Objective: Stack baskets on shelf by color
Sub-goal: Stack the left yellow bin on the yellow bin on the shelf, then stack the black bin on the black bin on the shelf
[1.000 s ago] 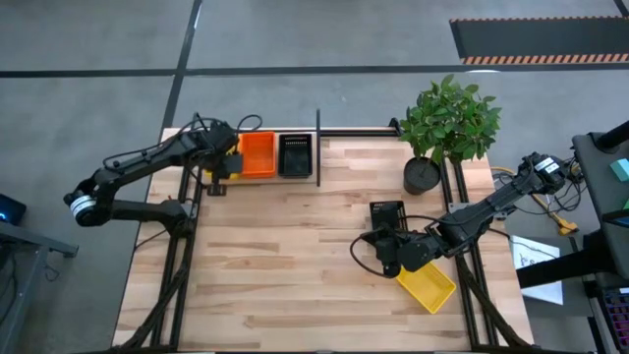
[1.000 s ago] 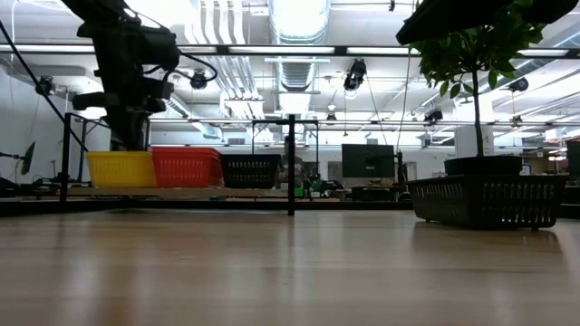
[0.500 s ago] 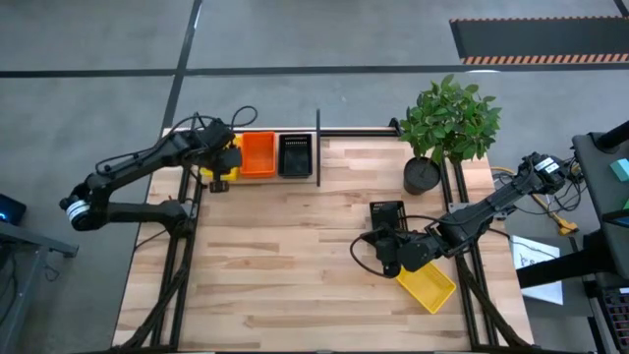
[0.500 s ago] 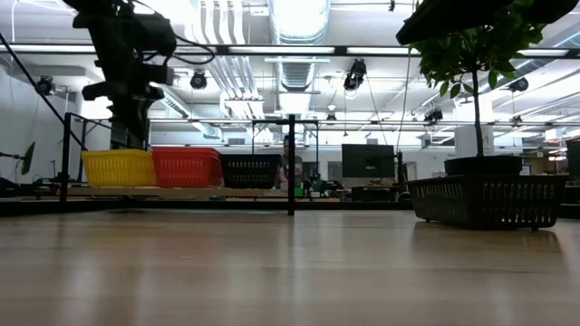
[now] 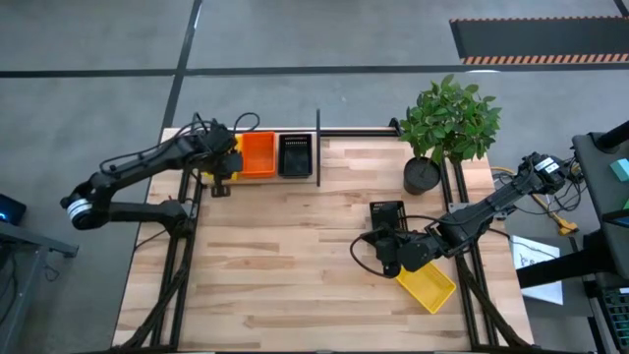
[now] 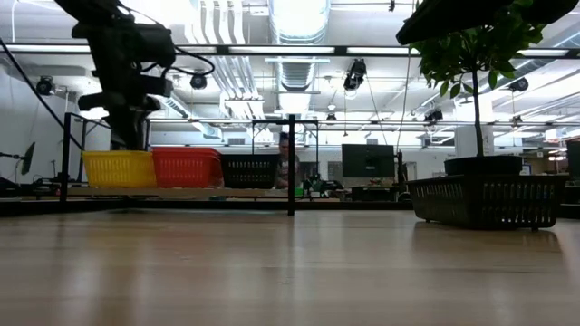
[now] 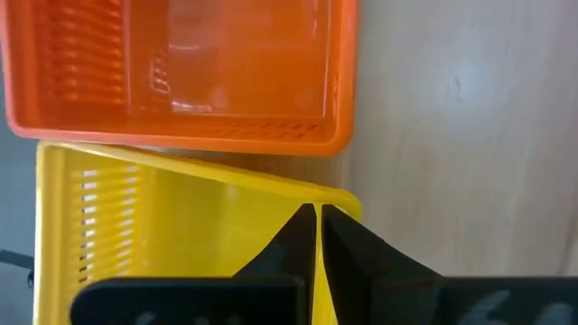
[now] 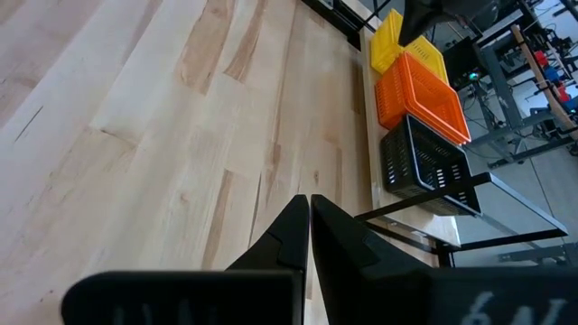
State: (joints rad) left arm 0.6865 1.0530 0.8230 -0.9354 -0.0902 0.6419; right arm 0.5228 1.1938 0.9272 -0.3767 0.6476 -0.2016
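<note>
Wooden tabletop (image 5: 295, 256) was mostly bare near the front, where the right gripper (image 5: 381, 246) sat clenched on nothing between a loose yellow basket (image 5: 428, 282) and a loose black basket (image 5: 387, 213). Farther back on the shelf (image 5: 324, 147), yellow stack (image 6: 119, 168), orange stack (image 5: 257, 154) and black stack (image 5: 295, 155) lined up, with the left gripper (image 7: 317, 217) pinched shut right above the yellow one's rim.

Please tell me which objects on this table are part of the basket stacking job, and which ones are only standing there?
Part of the job:
yellow basket, orange basket and black basket on the shelf
black basket on the table
yellow basket on the table

Only standing there:
potted plant
</note>
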